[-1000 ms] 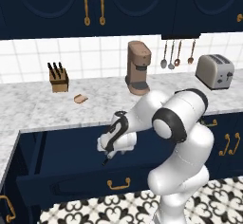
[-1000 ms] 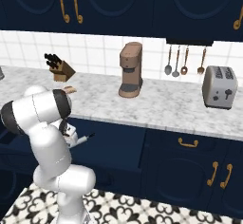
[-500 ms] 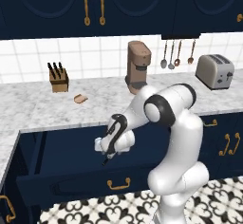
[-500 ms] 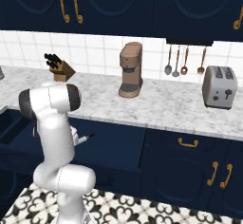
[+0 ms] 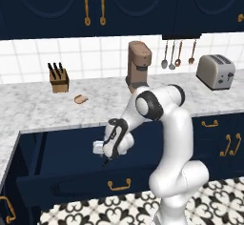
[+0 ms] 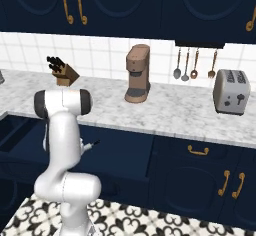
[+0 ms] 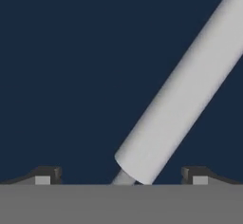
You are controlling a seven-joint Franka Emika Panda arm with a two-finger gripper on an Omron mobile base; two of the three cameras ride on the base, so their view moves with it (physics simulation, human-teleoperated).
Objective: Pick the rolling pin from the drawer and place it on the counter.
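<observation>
In the drawer [image 5: 71,171], my tool [image 7: 121,176] hangs spread over the pin [image 7: 182,92]: rigid, smooth, roll-prone, so I'd clamp mid-barrel.

The rolling pin [image 7: 182,85] slants between the tool's [image 7: 121,175] spread fingertips [image 7: 45,174].

A speckled marble countertop [image 5: 28,109] runs beneath the tiled wall, carrying a knife block [image 5: 58,78] at nine o'clock, a small brown item [image 5: 80,98] just beside it, a coffee maker [image 5: 138,66] at centre and a toaster [image 5: 216,71] at three o'clock. Below, the open drawer [image 5: 71,181] holds the rolling pin [image 7: 180,95].
</observation>
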